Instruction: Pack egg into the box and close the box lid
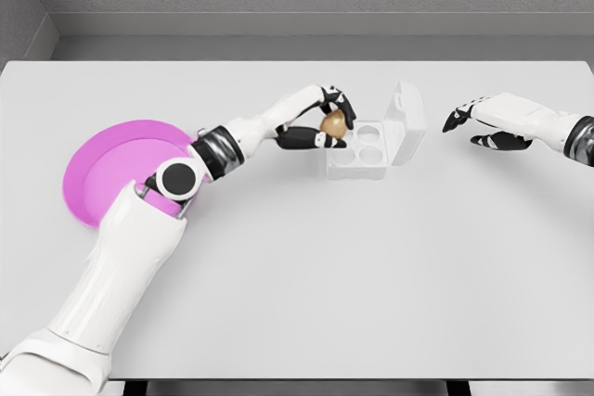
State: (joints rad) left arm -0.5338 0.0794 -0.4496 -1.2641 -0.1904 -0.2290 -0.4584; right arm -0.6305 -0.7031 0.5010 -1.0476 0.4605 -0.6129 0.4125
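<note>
Left hand (320, 118) has its fingers wrapped round the egg (333, 123), holding it at the left edge of the box (368, 147), by the far-left cup. Lid (406, 121) stands open on the right side. Right hand (484, 122) hovers empty, fingers loose, just right of the lid. Advice: centre the egg over one cup, lower it, release only once seated. Plate (107, 169) sits behind the left arm.

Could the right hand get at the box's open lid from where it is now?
Probably yes. The right hand hovers open just beside the upright lid of the box, with only bare table between them. The left hand, holding the egg, is on the box's other side.
</note>
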